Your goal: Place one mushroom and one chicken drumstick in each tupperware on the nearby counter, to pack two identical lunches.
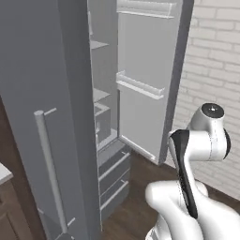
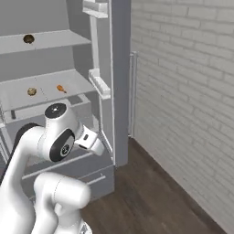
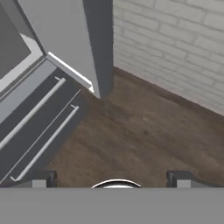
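While the fridge (image 2: 55,91) stands open, the arm (image 2: 50,137) is folded low in front of it at the lower left of the right base view, and the gripper (image 3: 111,177) points down at the wood floor (image 3: 144,131), its two tips set wide apart at the bottom of the hand view with nothing between them: released, empty. Item, food: two small round brown things, taken for mushrooms, one on the upper shelf (image 2: 29,39) at upper left of the right base view and one on the middle shelf (image 2: 31,92); beside the latter, well apart from it, a small orange piece, taken for a drumstick (image 2: 61,88). A second drumstick cannot be made out. Item, door (image 1: 145,70): swung open toward the brick wall (image 2: 183,91), with racks on its inner face. Item, drawers (image 3: 39,118): closed, at lower left of the hand view. Item, tupperware and counter: not placed from these frames, beyond a pale corner at the left edge of the left base view that may be the counter (image 1: 3,172). Risks, as judged: the reach into the shelves is tight, so elbow or wrist may strike the door racks or a shelf edge; the food is small and round, so the mushroom may roll off under a poor pinch; picking the wrong pair would leave unequal lunches.
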You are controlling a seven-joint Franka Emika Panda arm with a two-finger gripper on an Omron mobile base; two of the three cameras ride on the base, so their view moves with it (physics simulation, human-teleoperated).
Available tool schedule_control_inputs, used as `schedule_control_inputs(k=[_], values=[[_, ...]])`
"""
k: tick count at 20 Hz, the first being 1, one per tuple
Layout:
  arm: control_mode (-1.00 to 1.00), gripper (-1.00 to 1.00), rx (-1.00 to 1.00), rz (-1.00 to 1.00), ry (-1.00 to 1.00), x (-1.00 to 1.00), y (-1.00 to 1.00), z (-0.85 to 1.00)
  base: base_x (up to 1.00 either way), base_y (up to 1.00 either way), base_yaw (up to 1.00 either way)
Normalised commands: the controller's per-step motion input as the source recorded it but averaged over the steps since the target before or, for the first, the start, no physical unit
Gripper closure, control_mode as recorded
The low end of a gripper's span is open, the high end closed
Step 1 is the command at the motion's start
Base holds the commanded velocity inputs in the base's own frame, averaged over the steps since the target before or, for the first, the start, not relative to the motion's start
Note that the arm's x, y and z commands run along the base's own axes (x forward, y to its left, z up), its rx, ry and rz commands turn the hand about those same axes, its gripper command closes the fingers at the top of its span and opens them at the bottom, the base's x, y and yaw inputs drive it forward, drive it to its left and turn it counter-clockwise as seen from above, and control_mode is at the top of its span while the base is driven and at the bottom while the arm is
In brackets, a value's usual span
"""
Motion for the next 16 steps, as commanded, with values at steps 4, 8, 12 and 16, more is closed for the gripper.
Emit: schedule_control_inputs(k=[4,8,12,16], values=[[1.00,-1.00,0.00,0.00,0.00,0.00,0.00,0.00,0.29,0.09,0.76],[1.00,-1.00,0.00,0.00,0.00,0.00,0.00,0.00,0.07,0.34,0.74],[1.00,-1.00,0.00,0.00,0.00,0.00,0.00,0.00,0.59,-0.24,0.28],[1.00,-1.00,0.00,0.00,0.00,0.00,0.00,0.00,0.65,-0.21,0.08]])
